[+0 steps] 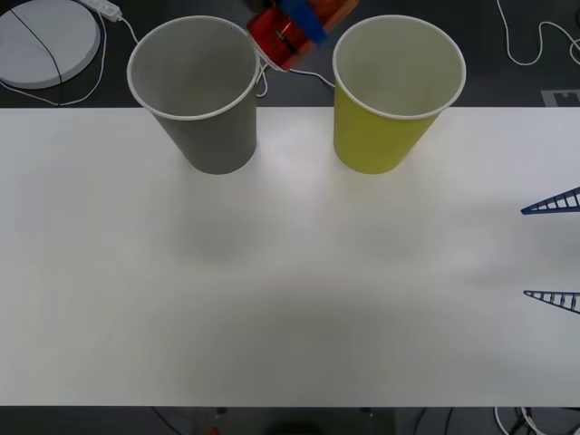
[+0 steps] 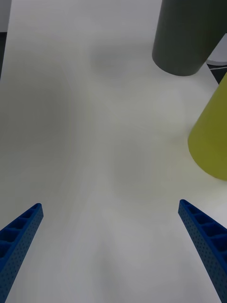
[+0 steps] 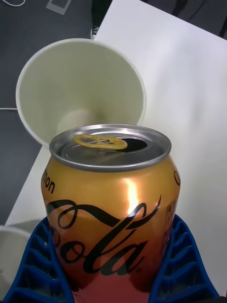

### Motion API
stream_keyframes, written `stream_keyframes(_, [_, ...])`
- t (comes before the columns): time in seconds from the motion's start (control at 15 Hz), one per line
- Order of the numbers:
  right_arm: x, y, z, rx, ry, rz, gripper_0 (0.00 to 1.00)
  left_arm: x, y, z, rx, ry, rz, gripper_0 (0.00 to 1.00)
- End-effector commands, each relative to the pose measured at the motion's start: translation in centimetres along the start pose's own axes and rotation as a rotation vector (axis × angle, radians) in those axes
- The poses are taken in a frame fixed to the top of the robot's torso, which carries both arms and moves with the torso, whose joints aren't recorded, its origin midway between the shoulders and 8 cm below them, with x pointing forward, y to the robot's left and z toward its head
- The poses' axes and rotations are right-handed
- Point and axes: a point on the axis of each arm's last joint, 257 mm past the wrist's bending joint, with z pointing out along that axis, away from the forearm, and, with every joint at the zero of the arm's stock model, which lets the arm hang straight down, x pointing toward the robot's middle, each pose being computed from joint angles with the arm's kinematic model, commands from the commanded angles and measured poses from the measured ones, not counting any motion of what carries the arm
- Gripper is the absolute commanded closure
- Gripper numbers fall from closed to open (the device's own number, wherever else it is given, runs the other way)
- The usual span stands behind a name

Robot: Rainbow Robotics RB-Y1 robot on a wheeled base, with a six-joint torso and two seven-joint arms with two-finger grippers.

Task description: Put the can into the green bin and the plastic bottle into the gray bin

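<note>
orange-red can [image 3: 111, 208], opened silver top, clamped in left hand [image 3: 111, 265]; right hand [image 2: 113, 251] apart

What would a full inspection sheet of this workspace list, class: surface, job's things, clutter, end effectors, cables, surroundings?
Surface: white table, bare in front of the bins.
Job's things: gray bin and green bin upright at the far edge, apart; can held in the air between them, opened; plastic bottle, nothing seen.
Clutter: nothing seen.
End effectors: left end effector shut on the can; right end effector open, well above the table's right edge.
Cables: white cables on the floor beyond the table.
Surroundings: dark floor, white round disc.
</note>
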Motion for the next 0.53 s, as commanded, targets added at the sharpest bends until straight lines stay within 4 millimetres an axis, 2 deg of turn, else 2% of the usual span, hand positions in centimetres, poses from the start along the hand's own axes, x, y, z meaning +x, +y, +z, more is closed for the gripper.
stream_keyframes(0.07, [0.0,0.0,0.0,0.0,0.0,0.0,0.0,-4.2,0.3,2.5,-0.03,0.002,-0.003,1.0])
stream_keyframes(0.33, [0.0,0.0,0.0,0.0,0.0,0.0,0.0,-9.5,0.4,6.2,-0.095,-0.017,-0.057,1.0])
stream_keyframes(0.53, [0.0,0.0,0.0,0.0,0.0,0.0,0.0,-11.5,0.8,8.0,-0.153,-0.025,-0.056,1.0])
